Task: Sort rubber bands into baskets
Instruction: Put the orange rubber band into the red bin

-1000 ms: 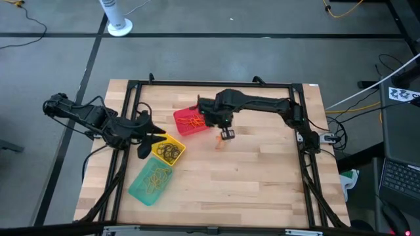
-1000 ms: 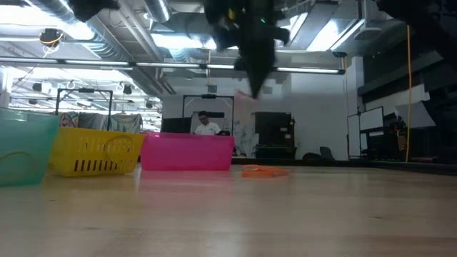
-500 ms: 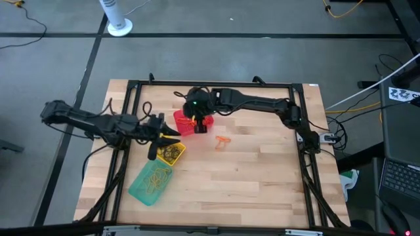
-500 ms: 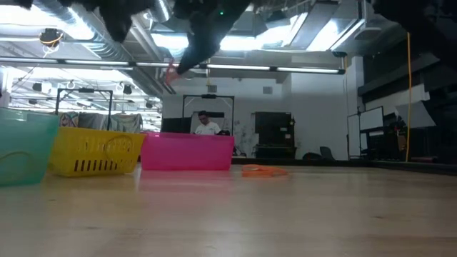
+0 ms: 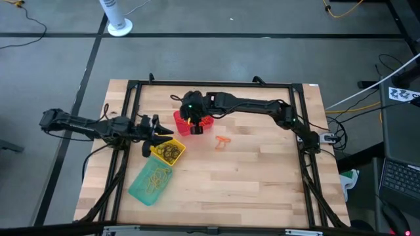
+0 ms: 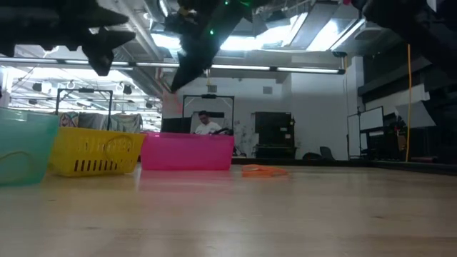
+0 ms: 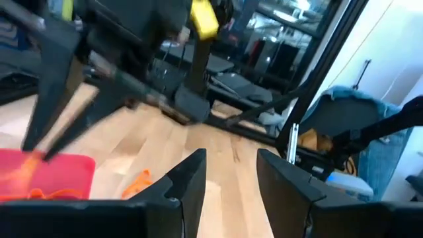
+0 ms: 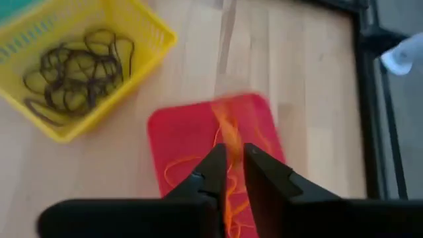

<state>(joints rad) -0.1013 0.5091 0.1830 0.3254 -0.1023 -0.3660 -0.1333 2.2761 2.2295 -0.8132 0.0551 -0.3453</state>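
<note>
My right gripper hangs over the red basket, tipped down, its fingers a narrow gap apart. A blurred orange rubber band shows in that gap, above the orange bands on the basket's floor. My left gripper is open and holds nothing; it points level beside the yellow basket, which holds dark bands. The teal basket holds yellowish bands. One loose orange band lies flat on the table to the right of the red basket. My right gripper has the blurred orange band between its fingers, which slant down from the table's right side over the red basket. Whether the fingers touch the band I cannot tell.
A black frame runs around the wooden table. The three baskets stand close together at the table's left middle. Bare wood lies to the right of and nearer than the baskets.
My right gripper has gone from above the loose orange band toward the table's left, to over the red basket, and has tipped from pointing down to a slant. My left gripper has stayed by the yellow basket and sunk, coming level.
</note>
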